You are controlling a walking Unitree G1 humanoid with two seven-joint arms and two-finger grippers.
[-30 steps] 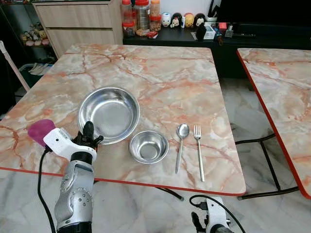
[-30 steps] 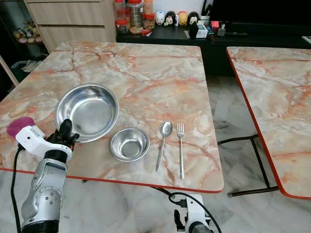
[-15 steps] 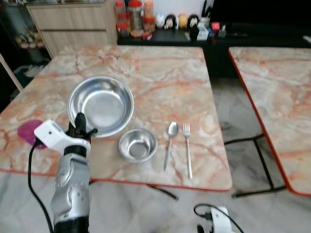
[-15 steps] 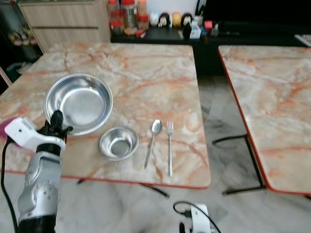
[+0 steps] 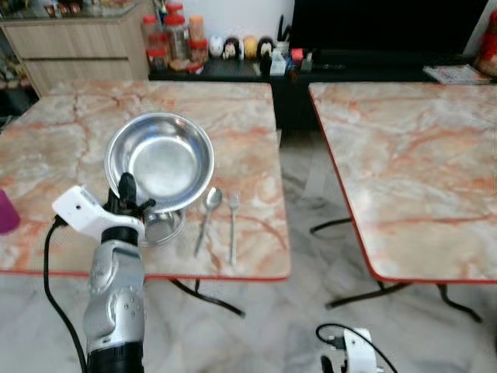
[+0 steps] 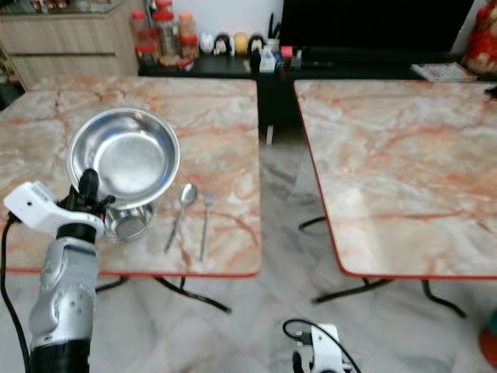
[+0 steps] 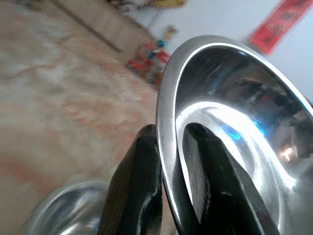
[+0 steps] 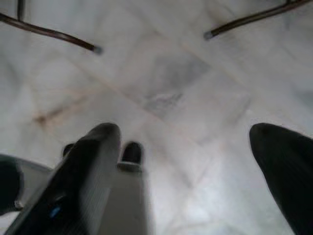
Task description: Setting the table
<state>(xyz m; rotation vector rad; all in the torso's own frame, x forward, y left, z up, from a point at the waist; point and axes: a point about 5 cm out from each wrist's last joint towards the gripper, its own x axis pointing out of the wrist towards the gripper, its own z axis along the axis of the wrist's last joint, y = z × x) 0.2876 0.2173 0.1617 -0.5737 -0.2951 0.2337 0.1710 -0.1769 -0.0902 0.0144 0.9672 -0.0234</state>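
Marble-patterned tabletops with red edging take up most of the scene: the near table (image 5: 46,155) on the robot's left carries the tableware, and a second table (image 5: 411,155) stands to the right across a strip of pale floor, with nothing on the part in view.

Next in size is the large steel bowl (image 5: 159,159), lifted and tilted off the near table. The left gripper (image 7: 168,161) holds it by the rim, one black finger inside the bowl and one outside, as the left wrist view shows plainly. Under and partly behind that bowl sits the small steel bowl (image 5: 161,227), resting on the tabletop near the front edge.

Just beside it lie the spoon (image 5: 207,217) and then the fork (image 5: 233,225), side by side, handles toward the robot.

The right gripper (image 8: 186,161) hangs low over the floor tiles, its fingers spread wide and holding nothing.

As a judgement, the setting is at an early stage: one piece is in hand and apparently bound for the second table, while the small bowl, spoon and fork seem yet to be placed.
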